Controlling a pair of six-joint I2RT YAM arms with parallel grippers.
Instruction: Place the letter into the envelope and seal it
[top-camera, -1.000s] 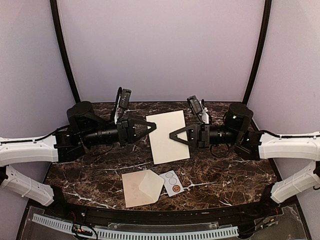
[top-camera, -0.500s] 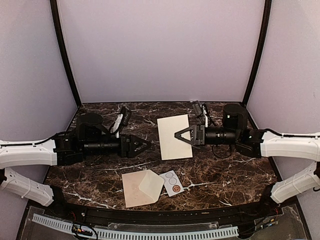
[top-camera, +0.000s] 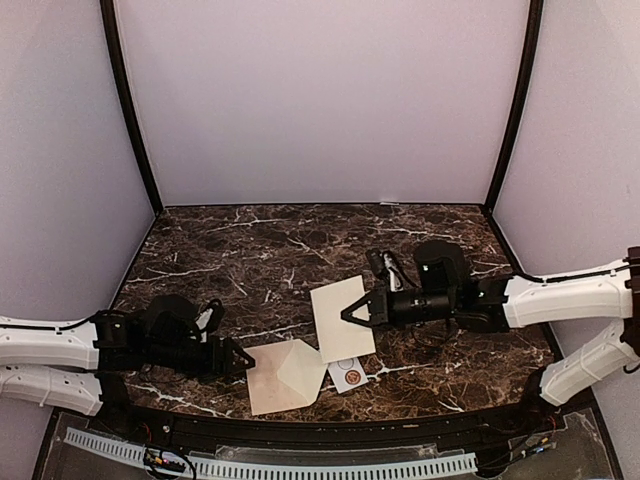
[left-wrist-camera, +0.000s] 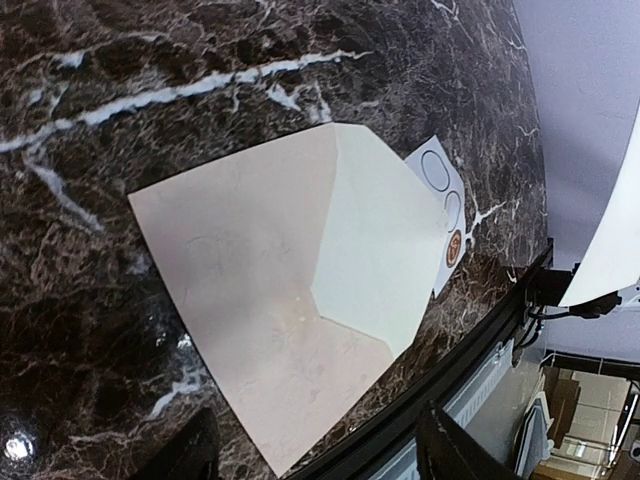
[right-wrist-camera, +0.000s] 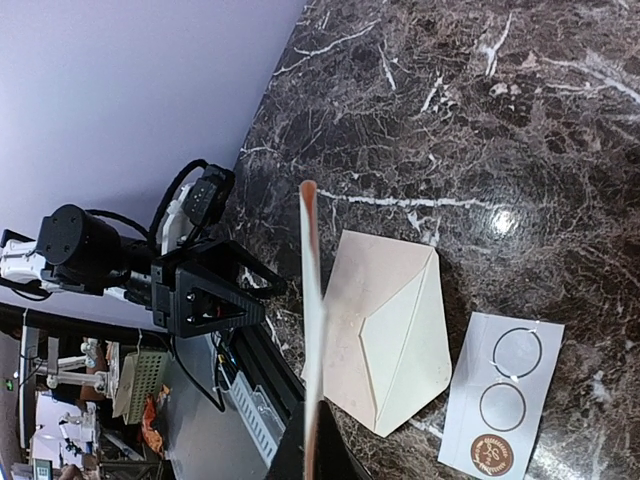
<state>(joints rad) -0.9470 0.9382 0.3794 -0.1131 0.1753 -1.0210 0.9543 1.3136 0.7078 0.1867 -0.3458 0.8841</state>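
The pinkish-tan envelope (top-camera: 272, 378) lies flat near the table's front edge, its pointed flap (left-wrist-camera: 375, 250) folded open to the right. My left gripper (top-camera: 238, 360) hovers low at the envelope's left edge, open, with its two fingers (left-wrist-camera: 452, 450) spread and pointing toward it. My right gripper (top-camera: 349, 312) is shut on the cream letter (top-camera: 342, 318) and holds it above the table, just behind and right of the envelope. The right wrist view shows the letter (right-wrist-camera: 312, 330) edge-on, with the envelope (right-wrist-camera: 385, 330) beyond it.
A small white card (top-camera: 347, 375) printed with circles lies just right of the envelope, partly under the letter's shadow. The table's black front rim (top-camera: 320, 432) runs close below the envelope. Purple walls enclose the dark marble table (top-camera: 260, 250).
My left gripper has let go of the letter, opened, and dropped to the envelope's left edge. My right gripper has carried the letter alone toward the front, close to the envelope.
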